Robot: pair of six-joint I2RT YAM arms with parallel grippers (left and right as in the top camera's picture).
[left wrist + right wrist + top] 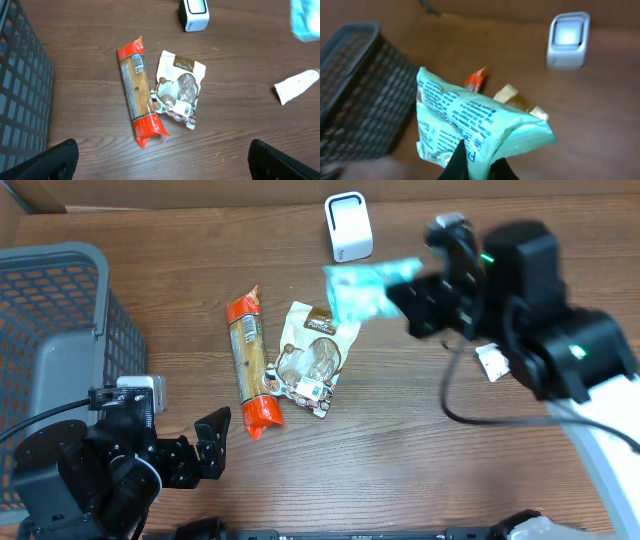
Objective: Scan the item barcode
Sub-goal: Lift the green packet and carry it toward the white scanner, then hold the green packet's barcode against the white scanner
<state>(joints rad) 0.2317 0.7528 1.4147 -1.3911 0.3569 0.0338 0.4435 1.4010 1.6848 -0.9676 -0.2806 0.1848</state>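
Note:
A mint-green printed packet [362,288] hangs in the air just right of and below the white scanner [348,227]. My right gripper [408,300] is shut on the packet's crumpled end. In the right wrist view the packet [470,117] fills the middle, pinched between the black fingers of the right gripper [481,162], and the scanner [568,40] stands beyond it at the upper right. I cannot make out a barcode among the blue print. My left gripper [212,445] is raised at the front left, open and empty; in its own view the left gripper [162,152] spans bare table.
A grey mesh basket [60,320] stands at the left. On the table lie an orange-ended long packet [248,365], a white and brown snack pouch [315,355] and a small white tube [490,362]. A cardboard wall runs along the back.

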